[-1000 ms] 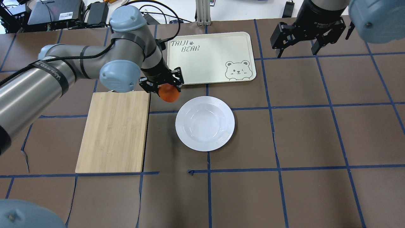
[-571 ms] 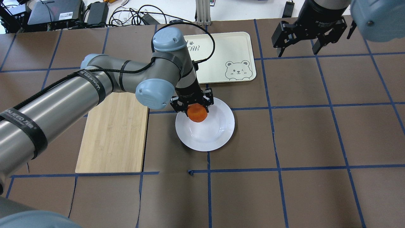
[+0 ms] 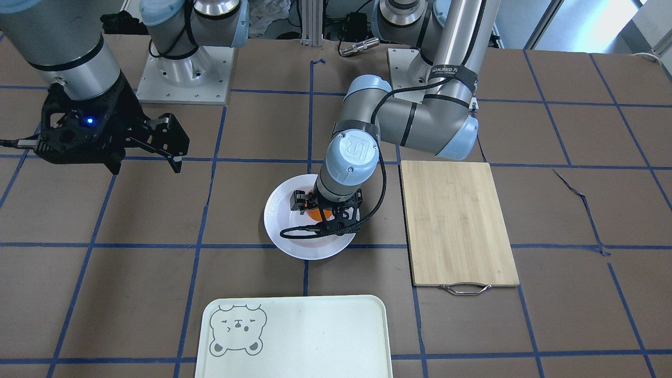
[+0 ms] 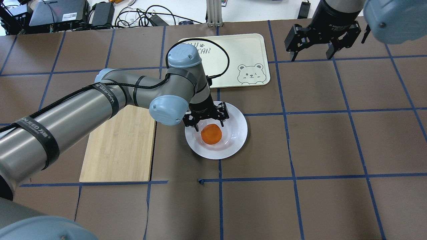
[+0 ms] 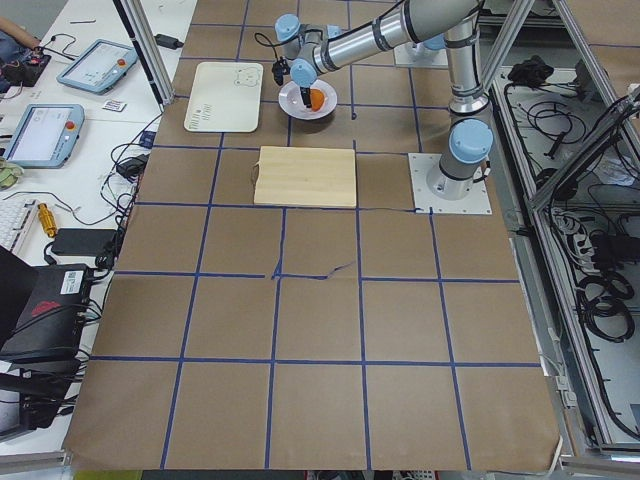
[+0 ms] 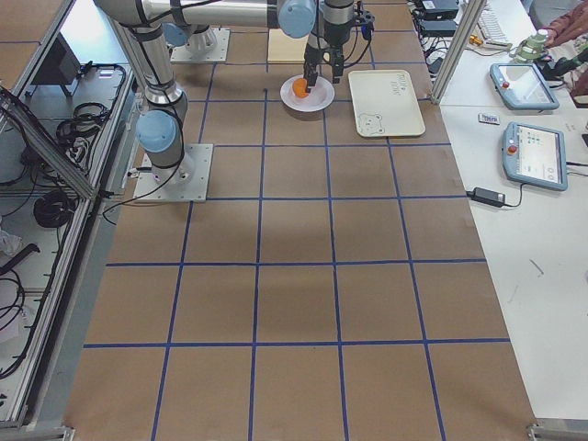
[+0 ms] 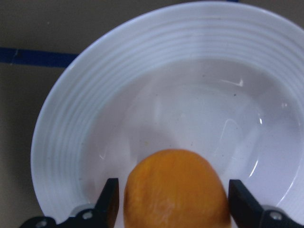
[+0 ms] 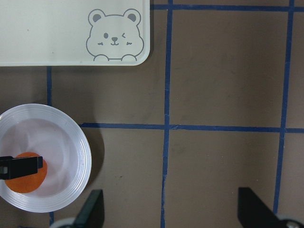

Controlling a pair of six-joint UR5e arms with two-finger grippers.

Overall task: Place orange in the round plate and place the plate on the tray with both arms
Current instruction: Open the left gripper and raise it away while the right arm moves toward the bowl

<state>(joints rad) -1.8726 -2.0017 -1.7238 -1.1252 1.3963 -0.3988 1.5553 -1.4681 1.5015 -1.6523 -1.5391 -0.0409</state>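
The orange (image 4: 211, 134) lies in the well of the round plate (image 4: 238, 133), mid-table. My left gripper (image 4: 209, 126) hangs low over it, open, with a finger on each side of the fruit. The left wrist view shows the orange (image 7: 175, 190) with a narrow gap to each finger (image 7: 110, 202), on the white plate (image 7: 71, 118). The cream tray (image 4: 233, 50) with the bear face sits just beyond the plate. My right gripper (image 4: 312, 50) hovers open and empty to the right of the tray. Its wrist view looks down on the tray (image 8: 47, 28) and the plate (image 8: 71, 142).
A bamboo cutting board (image 4: 120, 143) lies left of the plate, partly under my left arm. In the front-facing view its metal handle (image 3: 464, 287) points away from the robot. Brown mats with blue tape lines cover the table. Cables and power bricks (image 4: 100, 13) lie beyond the far edge.
My left arm carried the orange from the tray's near edge over the plate and lowered. Its fingers opened, and the orange now rests in the plate. The right gripper barely moved.
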